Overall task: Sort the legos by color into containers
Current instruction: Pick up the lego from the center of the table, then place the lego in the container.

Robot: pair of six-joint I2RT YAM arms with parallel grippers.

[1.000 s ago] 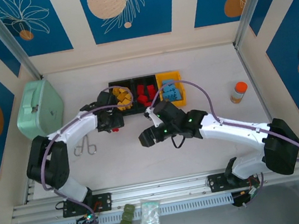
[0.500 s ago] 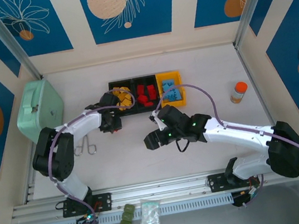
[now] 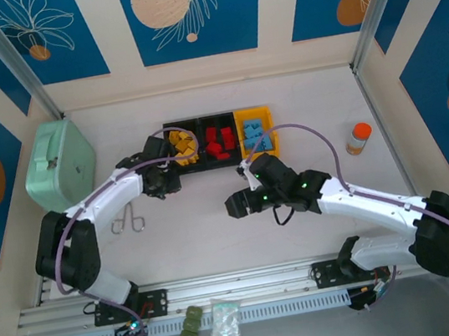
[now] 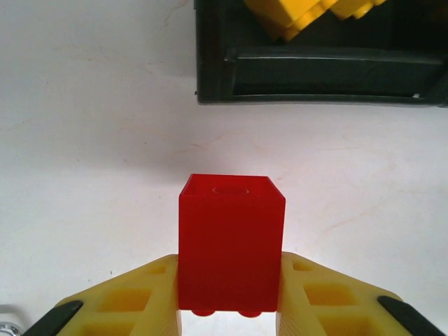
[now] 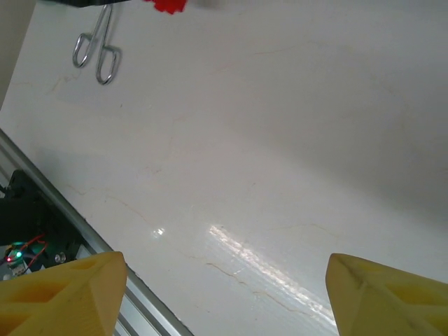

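Note:
My left gripper [image 4: 229, 308] is shut on a red lego [image 4: 231, 245], its yellow fingers [image 4: 140, 308] pressing on both sides of the brick, which stands up over the white table. In the top view this gripper [image 3: 161, 181] sits just left and in front of the containers [image 3: 201, 121], three joined bins. The left black bin [image 4: 315, 70] has yellow legos [image 3: 180, 143], the middle one red legos [image 3: 219, 141], and the yellow bin blue legos [image 3: 255, 136]. My right gripper [image 3: 240, 204] hovers open over bare table with nothing between its fingertips [image 5: 70, 294].
A mint green case [image 3: 59, 163] stands at the far left. A metal scissor-like tool [image 3: 127, 220] lies near the left arm. An orange-capped bottle [image 3: 359, 138] stands at the right. Olive green blocks [image 3: 190, 325] and a clear bag [image 3: 225, 327] lie beyond the near rail.
My left gripper has closed on the red lego. The right gripper has drifted to the right, still open.

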